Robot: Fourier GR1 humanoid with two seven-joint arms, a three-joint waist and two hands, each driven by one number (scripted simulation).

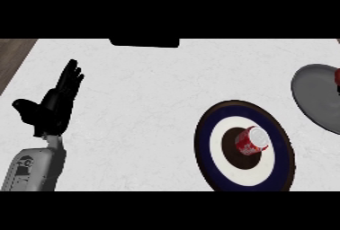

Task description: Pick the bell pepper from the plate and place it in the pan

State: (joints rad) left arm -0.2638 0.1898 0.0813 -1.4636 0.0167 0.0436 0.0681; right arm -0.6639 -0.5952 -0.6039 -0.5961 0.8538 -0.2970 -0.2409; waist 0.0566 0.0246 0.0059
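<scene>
The grey forearm [32, 170] comes up from the lower left, and above it the left hand [51, 108] stands open over the white worktop [146, 99], its fingers [69, 76] straight and close together, pointing away, the thumb [25, 108] stuck out to the side. It holds nothing and touches nothing that I can see. Well off to its right lies a round plate [207, 134] with a dark blue rim, a white ring and a dark centre. On that centre sits a small red and white thing [253, 140], standing upright; it looks more like a can than a bell pepper. Beyond the plate, at the right edge, is a grey pan [317, 96], cut off by the view, with a bit of red [337, 77] at its edge. A black object [144, 42] rests at the far edge of the worktop.
</scene>
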